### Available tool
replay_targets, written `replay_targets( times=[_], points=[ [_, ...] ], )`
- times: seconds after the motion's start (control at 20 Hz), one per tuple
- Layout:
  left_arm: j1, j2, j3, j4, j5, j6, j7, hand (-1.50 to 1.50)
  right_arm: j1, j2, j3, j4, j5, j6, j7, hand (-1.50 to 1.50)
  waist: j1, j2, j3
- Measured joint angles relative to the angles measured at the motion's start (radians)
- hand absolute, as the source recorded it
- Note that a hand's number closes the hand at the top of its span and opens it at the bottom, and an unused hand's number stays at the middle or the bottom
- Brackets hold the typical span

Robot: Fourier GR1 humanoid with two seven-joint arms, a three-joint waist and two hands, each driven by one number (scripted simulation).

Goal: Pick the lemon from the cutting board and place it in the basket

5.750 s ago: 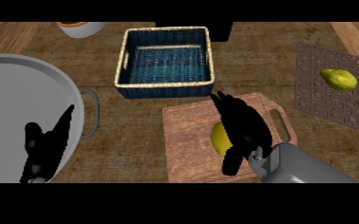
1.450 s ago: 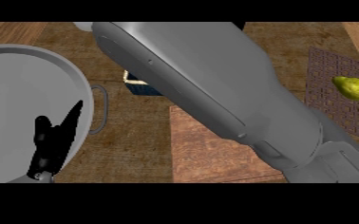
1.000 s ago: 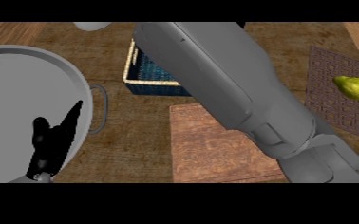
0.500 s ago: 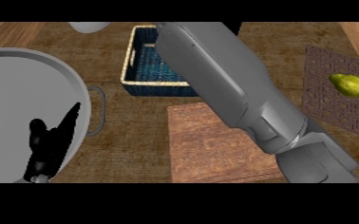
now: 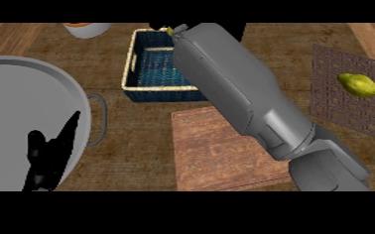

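Observation:
My right forearm reaches from the lower right across the wooden cutting board and over the blue woven basket. My right hand shows only as black bits at the view's top edge, above the basket's far side. A sliver of the yellow lemon peeks out beside those fingers, which seem curled round it. No fruit lies on the board. My left hand rests open at the lower left, fingers up.
A large grey round pot fills the left side under my left hand. A second yellow-green fruit lies on a dark mat at the right. A white pot with an orange rim sits at the top left.
My right forearm has swung to the right, uncovering more of the basket, and a bit of the lemon now shows by the hand. The left hand has stayed put.

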Motion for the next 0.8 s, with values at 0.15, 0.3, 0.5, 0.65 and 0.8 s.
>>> replay_targets(
  times=[0.15,0.3,0.5,0.65,0.8],
  points=[
    [0.003,-0.001,0.008,-0.002,0.001,-0.002,0.014,0.0,-0.002,-0.009,-0.01,-0.018,0.009,0.004,-0.005,-1.5,-0.008,-0.002,0.0],
    [0.007,-0.003,0.015,-0.005,0.002,-0.001,0.023,0.0,0.011,-0.022,-0.023,-0.057,0.025,-0.003,-0.005,-1.5,-0.015,-0.004,0.001],
    [0.022,-0.007,0.022,-0.013,-0.005,0.004,0.021,0.0,0.031,-0.048,-0.054,-0.12,0.04,-0.019,-0.002,-1.5,-0.027,-0.008,0.0],
    [0.032,-0.009,0.03,-0.014,-0.007,0.008,0.026,0.0,0.056,-0.074,-0.077,-0.175,0.059,-0.022,0.013,-1.5,-0.041,-0.012,0.001],
    [0.052,-0.01,0.039,-0.023,-0.007,0.007,0.015,0.0,0.085,-0.12,-0.101,-0.24,0.071,-0.005,0.035,-1.5,-0.055,-0.018,0.001]
  ],
)
